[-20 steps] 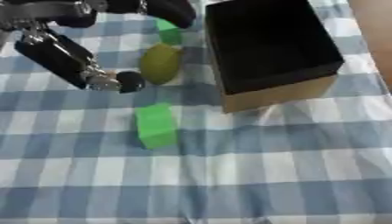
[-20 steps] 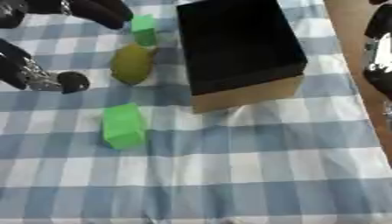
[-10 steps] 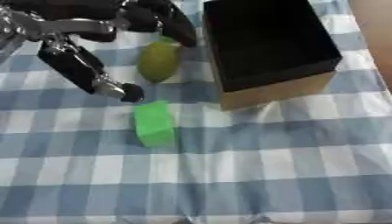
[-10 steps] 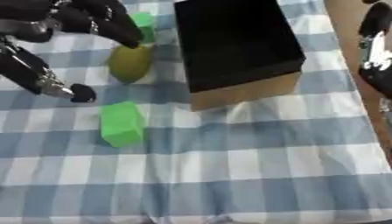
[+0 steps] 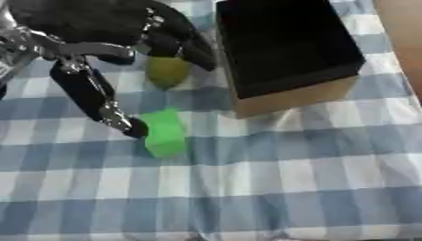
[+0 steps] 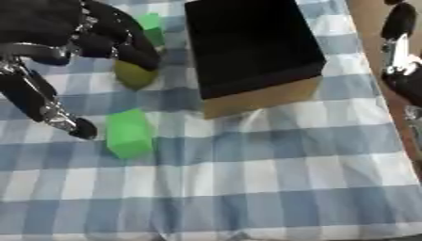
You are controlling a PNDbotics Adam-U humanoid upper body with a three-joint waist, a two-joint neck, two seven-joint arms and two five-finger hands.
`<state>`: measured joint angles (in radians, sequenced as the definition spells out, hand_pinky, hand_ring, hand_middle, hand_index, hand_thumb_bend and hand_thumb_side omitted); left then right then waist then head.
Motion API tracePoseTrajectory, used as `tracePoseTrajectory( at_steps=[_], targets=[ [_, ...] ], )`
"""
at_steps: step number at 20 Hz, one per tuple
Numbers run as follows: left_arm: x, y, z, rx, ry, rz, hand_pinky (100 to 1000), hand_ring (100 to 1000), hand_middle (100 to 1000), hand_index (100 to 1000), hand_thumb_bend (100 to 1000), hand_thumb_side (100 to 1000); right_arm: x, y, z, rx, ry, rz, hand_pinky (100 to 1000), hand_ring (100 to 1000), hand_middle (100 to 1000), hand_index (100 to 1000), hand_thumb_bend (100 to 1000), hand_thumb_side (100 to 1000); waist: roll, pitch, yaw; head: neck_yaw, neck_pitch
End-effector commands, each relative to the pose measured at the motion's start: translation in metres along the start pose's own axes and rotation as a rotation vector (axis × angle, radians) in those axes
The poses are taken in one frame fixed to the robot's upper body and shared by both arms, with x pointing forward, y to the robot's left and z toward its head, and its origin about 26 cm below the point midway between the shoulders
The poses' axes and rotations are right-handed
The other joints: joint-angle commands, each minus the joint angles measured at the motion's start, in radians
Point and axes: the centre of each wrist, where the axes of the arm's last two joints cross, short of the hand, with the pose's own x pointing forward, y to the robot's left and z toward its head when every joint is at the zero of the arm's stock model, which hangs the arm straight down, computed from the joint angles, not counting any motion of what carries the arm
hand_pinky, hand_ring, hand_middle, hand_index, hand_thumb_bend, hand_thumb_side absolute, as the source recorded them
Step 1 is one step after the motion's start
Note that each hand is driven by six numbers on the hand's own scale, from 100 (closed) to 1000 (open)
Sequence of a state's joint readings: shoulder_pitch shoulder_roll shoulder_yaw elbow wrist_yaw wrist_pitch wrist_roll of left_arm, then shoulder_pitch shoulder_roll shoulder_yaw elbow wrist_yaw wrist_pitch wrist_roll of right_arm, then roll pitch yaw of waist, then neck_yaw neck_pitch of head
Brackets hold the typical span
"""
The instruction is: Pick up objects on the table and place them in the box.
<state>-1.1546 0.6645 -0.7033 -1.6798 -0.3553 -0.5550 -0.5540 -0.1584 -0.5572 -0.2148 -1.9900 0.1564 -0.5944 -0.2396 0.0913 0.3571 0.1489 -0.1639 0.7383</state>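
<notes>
Bright green block (image 5: 164,133) lies on checked cloth (image 5: 272,179).

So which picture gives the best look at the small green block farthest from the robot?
The right eye view: the small green block shows beside the black cardboard box, partly covered by the left hand. In the left eye view that hand hides it completely.
</notes>
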Motion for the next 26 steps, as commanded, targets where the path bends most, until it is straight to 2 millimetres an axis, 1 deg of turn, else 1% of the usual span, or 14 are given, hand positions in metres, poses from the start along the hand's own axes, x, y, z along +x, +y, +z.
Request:
tracePoseTrajectory(
  at_steps=[1, 4, 6, 8, 9, 11, 14, 15, 18, 20, 21, 25, 26],
  targets=[
    [0.000, 0.004, 0.007, -0.403, -0.241, -0.265, 929, 879, 840, 942, 623, 305, 0.002, -0.002, -0.005, 0.008, -0.018, 0.001, 914, 976, 476, 899, 100, 470, 0.011, -0.021, 0.000, -0.004, 0.004],
    [-0.002, -0.005, 0.007, -0.430, -0.233, -0.246, 927, 877, 841, 942, 602, 302, 0.002, -0.002, -0.004, 0.010, -0.016, -0.001, 914, 978, 475, 899, 100, 470, 0.012, -0.020, -0.001, -0.004, 0.003],
    [-0.004, -0.010, 0.007, -0.444, -0.229, -0.235, 924, 875, 840, 943, 563, 256, 0.002, -0.001, -0.004, 0.011, -0.015, -0.004, 915, 980, 473, 899, 100, 470, 0.011, -0.019, -0.001, -0.003, 0.002],
    [-0.006, -0.016, 0.005, -0.463, -0.226, -0.223, 922, 874, 839, 942, 542, 230, 0.002, 0.000, -0.004, 0.013, -0.015, -0.007, 915, 980, 473, 899, 100, 470, 0.011, -0.018, -0.002, -0.002, 0.002],
    [-0.007, -0.018, 0.005, -0.470, -0.224, -0.218, 921, 872, 837, 941, 523, 198, 0.002, 0.000, -0.004, 0.014, -0.015, -0.008, 915, 981, 473, 899, 100, 470, 0.010, -0.018, -0.003, -0.002, 0.002],
    [-0.009, -0.024, 0.004, -0.488, -0.219, -0.208, 919, 871, 836, 940, 501, 165, 0.002, 0.000, -0.004, 0.014, -0.015, -0.011, 915, 982, 472, 899, 100, 470, 0.009, -0.017, -0.004, -0.002, 0.001],
    [-0.012, -0.031, 0.002, -0.516, -0.212, -0.198, 917, 869, 835, 939, 491, 149, 0.002, 0.001, -0.004, 0.013, -0.016, -0.013, 915, 982, 471, 899, 100, 470, 0.008, -0.014, -0.006, -0.001, 0.002],
    [-0.013, -0.033, 0.002, -0.523, -0.209, -0.196, 915, 867, 833, 936, 477, 124, 0.002, 0.001, -0.004, 0.013, -0.016, -0.014, 916, 983, 470, 900, 100, 470, 0.008, -0.013, -0.006, 0.000, 0.002],
    [-0.016, -0.040, 0.002, -0.546, -0.199, -0.183, 913, 866, 833, 935, 464, 112, 0.002, 0.001, -0.004, 0.011, -0.016, -0.017, 916, 985, 470, 900, 100, 470, 0.007, -0.010, -0.008, 0.004, 0.003],
    [-0.017, -0.046, 0.002, -0.566, -0.195, -0.175, 916, 872, 846, 945, 471, 111, 0.002, 0.002, -0.004, 0.010, -0.016, -0.018, 916, 985, 469, 900, 100, 470, 0.006, -0.008, -0.009, 0.006, 0.004],
    [-0.017, -0.047, 0.003, -0.575, -0.192, -0.173, 918, 874, 851, 948, 491, 132, 0.002, 0.002, -0.004, 0.011, -0.016, -0.018, 917, 986, 468, 900, 100, 470, 0.006, -0.008, -0.009, 0.007, 0.005],
    [-0.018, -0.048, 0.010, -0.605, -0.170, -0.183, 920, 878, 851, 945, 550, 154, 0.002, 0.002, -0.004, 0.014, -0.015, -0.017, 917, 989, 468, 901, 100, 470, 0.009, -0.006, -0.004, 0.008, 0.006],
    [-0.018, -0.048, 0.011, -0.614, -0.163, -0.186, 920, 878, 851, 944, 549, 155, 0.002, 0.002, -0.004, 0.015, -0.014, -0.018, 917, 990, 468, 901, 100, 470, 0.010, -0.005, -0.004, 0.008, 0.006]
  ],
)
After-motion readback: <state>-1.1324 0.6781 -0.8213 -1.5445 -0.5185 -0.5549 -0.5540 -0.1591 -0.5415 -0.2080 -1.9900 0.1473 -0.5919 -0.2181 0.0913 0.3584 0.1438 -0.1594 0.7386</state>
